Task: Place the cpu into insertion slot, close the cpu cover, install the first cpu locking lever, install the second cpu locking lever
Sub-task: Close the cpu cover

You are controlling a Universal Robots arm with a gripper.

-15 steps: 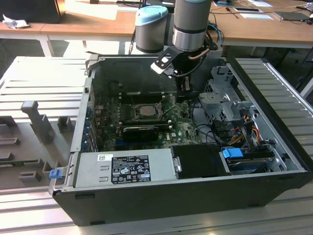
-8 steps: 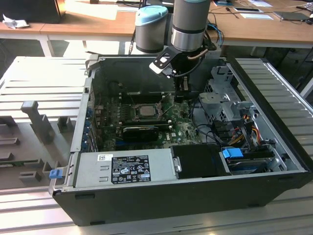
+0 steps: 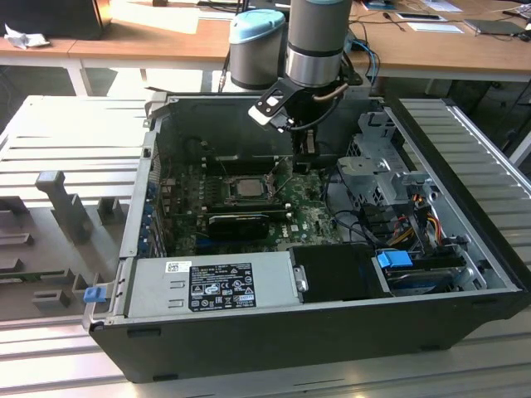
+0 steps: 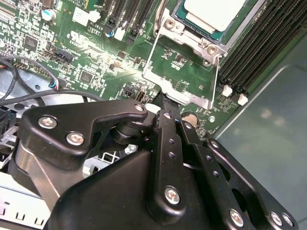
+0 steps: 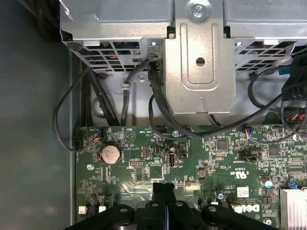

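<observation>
A black and grey metal computer case (image 3: 332, 340) is lying open on its side on a ribbed grey metal tabletop (image 3: 473, 149), and the grey robot arm is reaching down into it from above. The black gripper (image 3: 308, 151) is hanging just over the green motherboard (image 3: 311, 220), near the socket and on the side towards the exterior view's right. In both wrist views the jaws are pressing together at their tips, with no gap between them and nothing that I can make out pinched there (image 4: 164, 99) (image 5: 164, 186). The small flat square cpu with a dull silver-grey top (image 3: 246, 186) is sitting in its socket on the board; in the second wrist view it (image 4: 216, 12) is lying flat there, with the thin metal cpu cover frame (image 4: 189, 42) tilted open beside it. A thin bright wire lever (image 4: 149, 51) is running along the socket's edge, and the jaw tips are hovering right at the frame's tongue; whether they are touching it, I cannot tell. Long black memory slots (image 4: 259, 52) are lying beside the socket. In the first wrist view a silver perforated drive cage (image 5: 199, 62) is standing beyond the board's edge, black cables (image 5: 67, 120) are looping down from it, and a round silver coin battery (image 5: 111, 153) is sitting on the board. A grey power supply box (image 3: 207, 282) is filling the case's near side.
</observation>
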